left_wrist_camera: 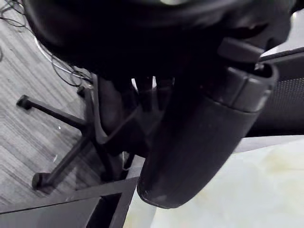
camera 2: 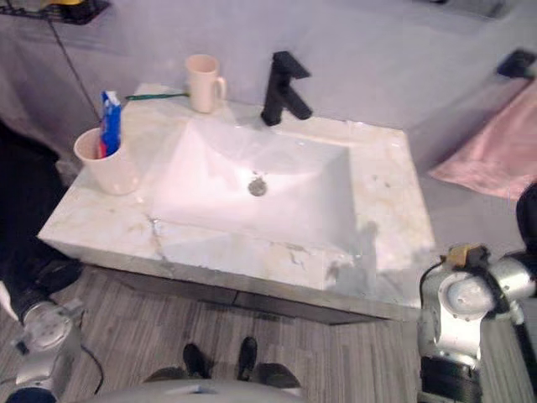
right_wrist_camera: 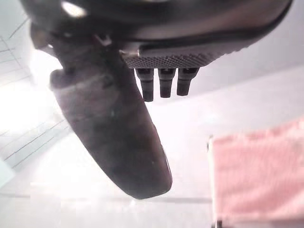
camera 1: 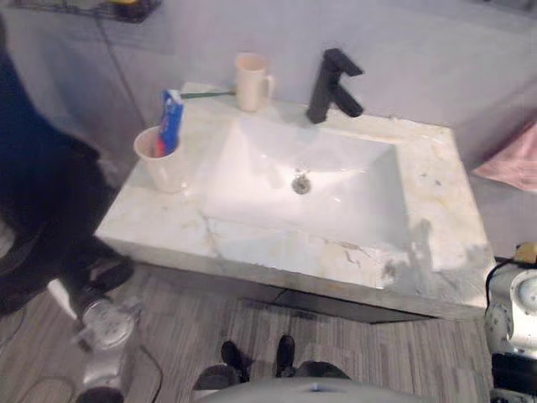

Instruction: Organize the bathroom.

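Fingers of the right hand point(right_wrist_camera: 109, 137) and left hand point(left_wrist_camera: 199, 142) are being held straight and empty, so the toothpaste-laden cup point(camera 1: 164, 164) at the vanity's point(camera 1: 277, 252) left edge is being risked toppling if nudged.

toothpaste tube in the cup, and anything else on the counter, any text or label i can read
None can be read.
The toothpaste tube, blue with red, stands in the near cup; its print is too blurred to make out.
The mug, faucet and green toothbrush show no lettering.
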`<state>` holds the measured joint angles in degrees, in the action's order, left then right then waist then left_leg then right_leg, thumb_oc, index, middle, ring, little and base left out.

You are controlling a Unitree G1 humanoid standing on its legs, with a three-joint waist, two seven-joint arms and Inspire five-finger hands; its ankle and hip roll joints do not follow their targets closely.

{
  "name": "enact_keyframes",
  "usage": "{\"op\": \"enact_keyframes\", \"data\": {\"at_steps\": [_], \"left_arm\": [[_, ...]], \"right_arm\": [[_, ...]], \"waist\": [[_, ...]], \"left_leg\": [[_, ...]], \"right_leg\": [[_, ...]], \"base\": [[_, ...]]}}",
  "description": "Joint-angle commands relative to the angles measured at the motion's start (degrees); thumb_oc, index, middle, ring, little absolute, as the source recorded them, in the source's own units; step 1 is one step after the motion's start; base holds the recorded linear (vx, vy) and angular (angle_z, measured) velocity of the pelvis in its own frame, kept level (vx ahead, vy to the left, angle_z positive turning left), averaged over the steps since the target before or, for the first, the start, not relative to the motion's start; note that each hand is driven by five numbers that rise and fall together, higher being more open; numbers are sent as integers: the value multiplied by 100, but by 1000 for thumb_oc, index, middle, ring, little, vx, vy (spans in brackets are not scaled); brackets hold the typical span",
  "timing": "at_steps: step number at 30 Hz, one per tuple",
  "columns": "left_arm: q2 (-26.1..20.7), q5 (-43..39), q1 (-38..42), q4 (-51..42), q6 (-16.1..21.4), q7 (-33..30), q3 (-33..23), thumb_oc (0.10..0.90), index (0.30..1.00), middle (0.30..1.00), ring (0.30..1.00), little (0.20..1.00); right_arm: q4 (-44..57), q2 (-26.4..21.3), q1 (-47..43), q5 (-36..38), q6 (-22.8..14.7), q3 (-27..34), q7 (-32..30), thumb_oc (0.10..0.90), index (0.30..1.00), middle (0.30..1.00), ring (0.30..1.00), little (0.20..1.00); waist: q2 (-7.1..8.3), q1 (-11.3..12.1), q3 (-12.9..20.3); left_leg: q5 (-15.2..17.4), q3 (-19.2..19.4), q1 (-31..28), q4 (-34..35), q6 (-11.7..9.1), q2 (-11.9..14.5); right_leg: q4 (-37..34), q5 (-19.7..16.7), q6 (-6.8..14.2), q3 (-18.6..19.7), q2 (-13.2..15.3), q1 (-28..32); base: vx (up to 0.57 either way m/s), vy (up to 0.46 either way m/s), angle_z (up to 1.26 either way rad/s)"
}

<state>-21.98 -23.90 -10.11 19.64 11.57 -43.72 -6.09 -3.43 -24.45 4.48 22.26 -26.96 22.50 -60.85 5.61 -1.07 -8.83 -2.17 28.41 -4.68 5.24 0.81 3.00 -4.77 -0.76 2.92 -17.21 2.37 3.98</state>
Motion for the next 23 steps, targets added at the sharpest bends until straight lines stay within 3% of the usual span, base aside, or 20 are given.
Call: {"op": "enact_keyframes", "data": {"at_steps": [1,2,4,5,6,7,9,11,13,15,17,20,23], "left_arm": [[-128,367,616,192,526,22,91,800,900,900,900,900],[-89,317,594,340,614,16,77,800,900,900,900,900],[-56,136,547,746,789,-24,-23,800,900,900,900,900],[-27,114,546,869,841,-14,-82,800,900,900,900,900],[8,204,564,1034,846,-41,-161,800,900,900,900,900],[-4,272,599,1265,929,-101,-159,800,900,900,900,900],[-7,330,716,1561,929,-125,-143,800,900,900,900,900],[57,274,903,2059,854,-46,-134,800,900,900,900,900],[95,146,1003,2435,874,102,-88,800,900,900,900,900],[284,-114,1114,2901,636,524,81,800,900,900,900,900],[445,-144,1157,3278,425,1032,344,800,900,900,900,900],[526,-141,1171,3586,413,1344,592,800,900,900,900,900],[604,-343,1253,4165,296,1954,846,800,900,900,900,900]], "right_arm": [[54,-465,-59,-512,-252,453,-419,800,900,900,900,900],[-55,-472,-51,-563,-198,457,-536,800,900,900,900,900],[-323,-448,-57,-562,-107,442,-556,800,900,900,900,900],[-407,-451,-70,-624,-45,419,-550,800,900,900,900,900],[-533,-465,-94,-708,162,363,-595,800,900,900,900,900],[-719,-496,-80,-577,128,293,-520,800,900,900,900,900],[-1059,-491,-60,-522,176,266,-377,800,900,900,900,900],[-1731,-381,27,-106,333,174,-18,800,900,900,900,900],[-2303,-236,42,-61,360,40,241,800,900,900,900,900],[-3079,131,98,469,749,-491,603,800,900,900,900,900],[-3976,502,62,884,987,-973,1065,800,900,900,900,900],[-4730,665,6,1219,1217,-1165,1677,800,900,900,900,900],[-5661,855,-163,1182,2098,-1615,2651,800,900,900,900,900]], "waist": [[-98,-347,104],[-70,-341,35],[4,-202,-25],[22,-189,-35],[35,-186,-51],[88,-222,-59],[112,-301,-25],[76,-462,94],[-92,-525,145],[-262,-609,185],[-312,-555,193],[-341,-488,198],[-384,-398,191]], "left_leg": [[122,5,499,-569,-377,-51],[60,27,675,-862,-383,-20],[326,-867,962,-1489,-437,-106],[444,-1045,966,-1658,-430,-124],[610,-1204,957,-1850,-422,-129],[763,-1259,934,-2342,-398,-68],[1011,-1280,823,-2551,-308,-13],[1171,-1392,442,-2252,-231,44],[1057,-1539,139,-1551,-278,-4],[752,-1490,-282,-589,-335,18],[549,-1585,-380,-118,-377,-12],[523,-1670,-352,-28,-377,-60],[544,-1654,-344,-24,-315,-145]], "right_leg": [[20,330,420,-75,-179,601],[18,203,351,-96,-162,539],[16,112,279,161,-30,466],[21,93,262,224,10,435],[25,72,246,303,58,399],[40,29,214,350,129,343],[83,-29,228,377,204,238],[200,-52,273,364,286,-8],[279,3,319,371,221,-99],[313,-26,398,245,217,-192],[241,-117,490,227,255,-196],[179,-185,532,192,295,-191],[156,-262,615,148,410,-193]], "base": [[-213,-77,-40],[-246,-61,-21],[-203,-6,-44],[-149,56,-65],[-157,53,-71],[-176,56,-70],[-117,81,-78],[-66,195,-8],[0,197,11],[-20,210,28],[-35,158,29],[-35,111,3],[-30,140,5]]}}
